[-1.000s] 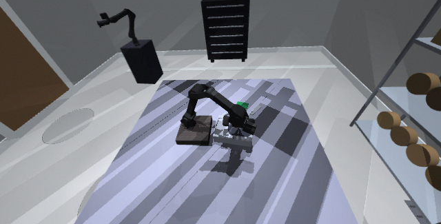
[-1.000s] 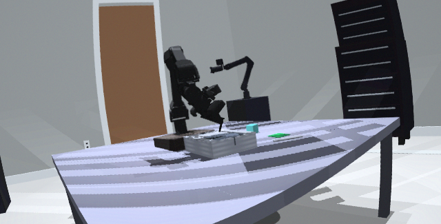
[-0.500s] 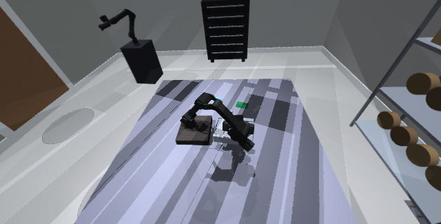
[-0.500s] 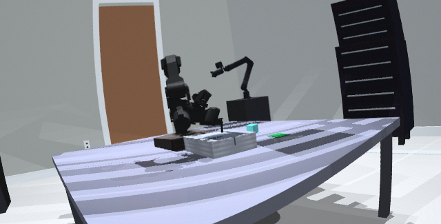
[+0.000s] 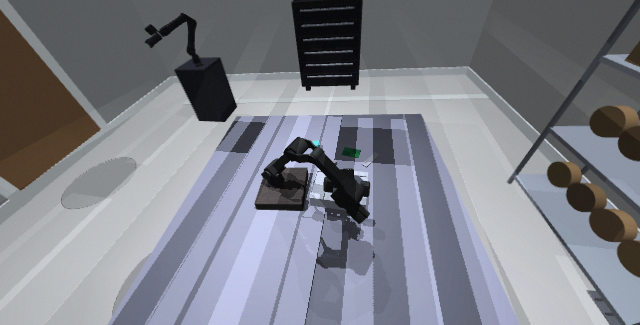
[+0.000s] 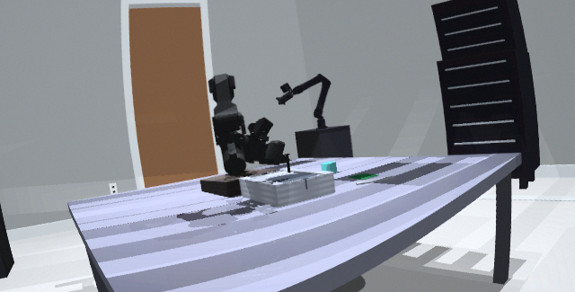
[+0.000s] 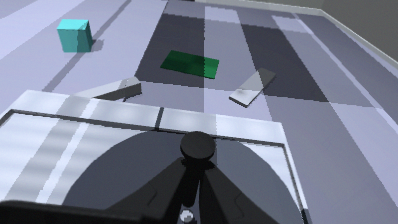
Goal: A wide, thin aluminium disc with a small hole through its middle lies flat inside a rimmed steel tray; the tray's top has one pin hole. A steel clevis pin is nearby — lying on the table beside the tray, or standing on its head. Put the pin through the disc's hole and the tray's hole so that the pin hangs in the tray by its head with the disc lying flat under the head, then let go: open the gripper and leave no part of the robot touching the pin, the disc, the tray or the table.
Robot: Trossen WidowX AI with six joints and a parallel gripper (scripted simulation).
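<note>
The gripper [image 5: 347,175] [image 6: 286,157] [image 7: 193,166] is nearly closed, its narrow fingers pinching the dark clevis pin [image 6: 288,163] [image 7: 197,145]. The pin is above the tray, head up and shank pointing down, roughly upright in the exterior view; whether its tip has entered the hole I can't tell (the fingers cover much of that spot). Under it the wide grey disc [image 6: 287,177] [image 7: 115,165] lies inside the rimmed steel tray [image 5: 316,192] [image 6: 287,193] [image 7: 125,113].

Beyond the tray's far rim, on the table [image 5: 245,265] [image 6: 269,238] [image 7: 320,140], a pale bar [image 7: 112,89] is near that rim. Farther out are a flat green piece [image 5: 351,152] [image 6: 364,176] [image 7: 190,64], a thin pale strip [image 5: 370,161] [image 6: 368,181] [image 7: 252,87] and a turquoise block [image 5: 316,143] [image 6: 329,166] [image 7: 75,37]. The arm stands on a brown slab [image 5: 282,201] [image 6: 220,187] just beside the tray.
</note>
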